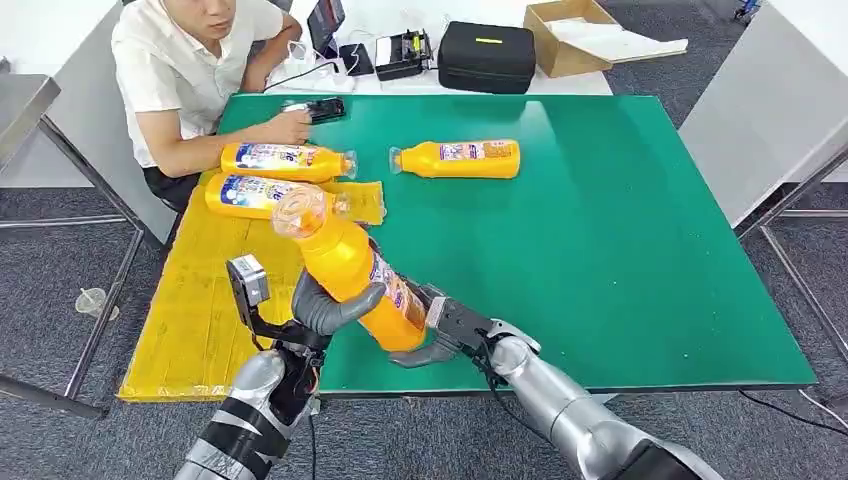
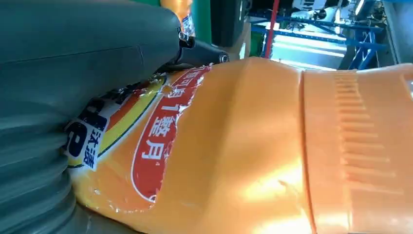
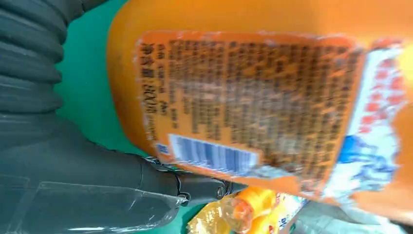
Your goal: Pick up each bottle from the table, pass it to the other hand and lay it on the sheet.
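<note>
I see both hands on one orange bottle (image 1: 350, 270), low in the frame. My left hand (image 1: 325, 305) wraps fingers around its middle. My right hand (image 1: 440, 330) holds its base.

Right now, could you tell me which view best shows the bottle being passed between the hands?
The head view: the whole bottle shows, tilted, with left hand and right hand both on it. The wrist views show close-ups of its label.

A seated person (image 1: 190, 75) touches a phone (image 1: 318, 108); beyond lie a black case (image 1: 487, 57) and cardboard box (image 1: 563, 38).
</note>
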Tool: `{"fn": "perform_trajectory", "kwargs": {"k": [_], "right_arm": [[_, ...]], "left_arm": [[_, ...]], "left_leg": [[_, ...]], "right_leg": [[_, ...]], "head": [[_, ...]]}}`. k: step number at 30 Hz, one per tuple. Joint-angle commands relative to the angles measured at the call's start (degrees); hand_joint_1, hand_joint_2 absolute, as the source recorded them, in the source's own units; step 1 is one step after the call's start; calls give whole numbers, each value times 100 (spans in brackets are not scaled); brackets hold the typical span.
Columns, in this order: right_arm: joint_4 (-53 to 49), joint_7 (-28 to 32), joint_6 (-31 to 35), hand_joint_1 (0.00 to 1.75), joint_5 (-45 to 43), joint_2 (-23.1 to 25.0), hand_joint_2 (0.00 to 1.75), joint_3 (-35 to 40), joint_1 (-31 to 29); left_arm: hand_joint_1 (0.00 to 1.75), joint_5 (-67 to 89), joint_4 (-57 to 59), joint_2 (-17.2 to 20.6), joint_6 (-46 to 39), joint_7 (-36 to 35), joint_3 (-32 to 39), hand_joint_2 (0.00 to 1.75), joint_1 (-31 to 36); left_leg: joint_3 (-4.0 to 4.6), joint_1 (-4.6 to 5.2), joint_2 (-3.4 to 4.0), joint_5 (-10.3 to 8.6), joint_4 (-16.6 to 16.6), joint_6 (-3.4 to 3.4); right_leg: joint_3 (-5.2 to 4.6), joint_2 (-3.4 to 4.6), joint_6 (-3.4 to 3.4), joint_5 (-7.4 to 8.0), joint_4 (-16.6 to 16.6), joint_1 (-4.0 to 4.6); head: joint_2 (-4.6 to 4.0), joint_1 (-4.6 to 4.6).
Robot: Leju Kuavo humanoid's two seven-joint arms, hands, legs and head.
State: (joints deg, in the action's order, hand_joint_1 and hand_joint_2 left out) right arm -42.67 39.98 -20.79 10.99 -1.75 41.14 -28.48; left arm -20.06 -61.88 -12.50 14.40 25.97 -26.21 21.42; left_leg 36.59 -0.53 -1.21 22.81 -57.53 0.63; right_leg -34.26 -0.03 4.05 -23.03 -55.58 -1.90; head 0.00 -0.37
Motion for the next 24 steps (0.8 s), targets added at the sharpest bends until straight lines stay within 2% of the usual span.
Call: {"fn": "perform_trajectory", "kwargs": {"k": [1,2,4,5,6,7,8,10,11,12,16,18,20,22,24], "right_arm": [[447,-79,498,0,88,68,175,-882,230],[421,-62,639,0,96,57,175,-1044,329],[136,2,1351,0,301,-22,175,-1467,693],[-92,2,2107,0,485,-30,175,-1794,920],[-214,2,2486,0,622,-25,175,-2056,1079],[-464,-131,3593,0,995,30,175,-2553,1304],[-645,-135,3529,0,1091,8,175,-2718,1409],[-736,-165,3446,0,1175,17,175,-2821,1450],[-756,-182,3409,0,1224,46,175,-2864,1448],[-745,-203,3388,0,1263,79,175,-2892,1434],[-737,-209,3384,0,1287,105,175,-2884,1420],[-850,-244,4217,0,1490,170,175,-3269,1535],[-1469,-57,4896,0,1554,150,175,-3890,1907],[-1936,-40,5004,0,1592,125,175,-4172,2163],[-1936,-40,5004,0,1592,125,175,-4172,2163]], "left_arm": [[175,48,-289,326,-12,-146,-86,175,-29],[175,164,-384,375,-137,-149,-82,175,-59],[175,1257,-669,575,-1136,152,-102,175,-119],[175,2408,-776,767,-2087,222,-178,175,-114],[175,3104,-830,867,-2583,205,-153,175,-159],[175,4189,-881,1090,-3208,-108,-106,175,-239],[175,4249,-976,1141,-3138,-64,54,175,-351],[175,4285,-997,1143,-3063,-18,149,175,-401],[175,4308,-992,1114,-3041,3,180,175,-418],[175,4331,-980,1076,-3027,9,190,175,-417],[175,4351,-977,1040,-3023,11,163,175,-406],[175,4895,-938,1184,-3260,-175,67,175,-377],[175,5299,-1027,1375,-3427,-252,194,175,-460],[175,5307,-1097,1420,-3395,-244,344,175,-498],[175,5307,-1097,1420,-3395,-244,344,175,-498]], "left_leg": [[-36,-6,9,16,0,-2],[-30,-4,9,12,3,-2],[-37,-6,9,16,2,-2],[-25,-4,2,9,5,-1],[-34,-6,4,14,4,-2],[-27,-3,-3,9,7,-2],[-58,-10,7,28,0,-3],[-52,-6,16,24,7,-5],[-15,0,9,7,6,-3],[-34,-5,23,22,1,-5],[-20,-4,17,16,-1,-5],[-28,-7,19,20,-4,-5],[-17,-2,8,10,4,-4],[-32,-5,9,20,0,-6],[-32,-5,9,20,0,-6]], "right_leg": [[39,-1,-27,-14,4,11],[30,0,-22,-10,6,8],[39,-1,-25,-14,7,11],[28,-5,-18,-9,7,7],[38,-6,-25,-14,7,11],[31,-10,-20,-12,8,7],[64,-8,-39,-27,7,17],[51,5,-34,-21,7,12],[14,4,-15,-6,3,2],[31,14,-28,-15,0,9],[17,8,-23,-11,-2,7],[26,8,-29,-14,-2,11],[15,1,-20,-9,2,4],[32,-2,-30,-18,0,9],[32,-2,-30,-18,0,9]], "head": [[0,-2],[0,-2],[0,-2],[0,-2],[0,0],[0,-2],[0,0],[0,0],[0,0],[0,-2],[0,-2],[0,0],[0,0],[0,0],[0,0]]}}
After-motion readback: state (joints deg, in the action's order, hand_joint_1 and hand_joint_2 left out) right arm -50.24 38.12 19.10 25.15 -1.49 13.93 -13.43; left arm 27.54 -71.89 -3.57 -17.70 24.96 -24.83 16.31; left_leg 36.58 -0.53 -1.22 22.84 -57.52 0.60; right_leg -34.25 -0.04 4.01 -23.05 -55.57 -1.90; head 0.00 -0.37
